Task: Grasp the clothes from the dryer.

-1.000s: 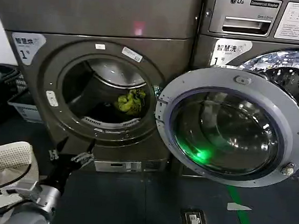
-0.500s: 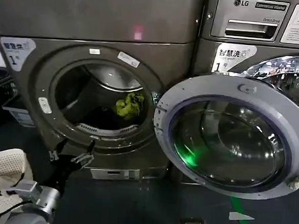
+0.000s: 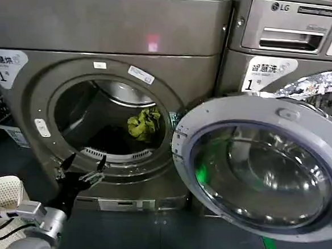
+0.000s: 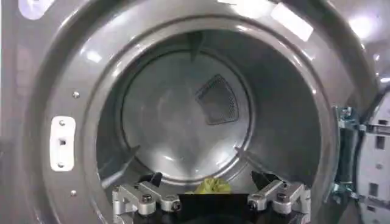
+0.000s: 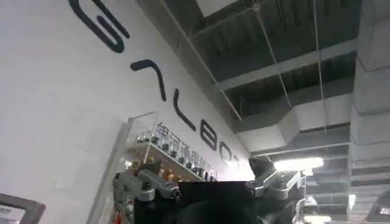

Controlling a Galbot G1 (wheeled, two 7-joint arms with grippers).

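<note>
The left gripper [image 3: 82, 165] hovers at the dryer [image 3: 104, 29] porthole's lower rim, fingers spread and empty. That lines it up with the clothes [image 3: 144, 123] deep inside. The right gripper [image 5: 207, 182], spread too, points away.

— What sits in the dryer [image 3: 104, 34]?
— A yellow-green garment [image 3: 144, 123] lies in its drum [image 3: 84, 110], toward the open door [image 3: 265, 165], beside something dark.

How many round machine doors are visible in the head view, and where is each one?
2. The dryer's door is swung open to the right of its porthole. The second door is on the LG machine, mostly hidden behind the first.
</note>
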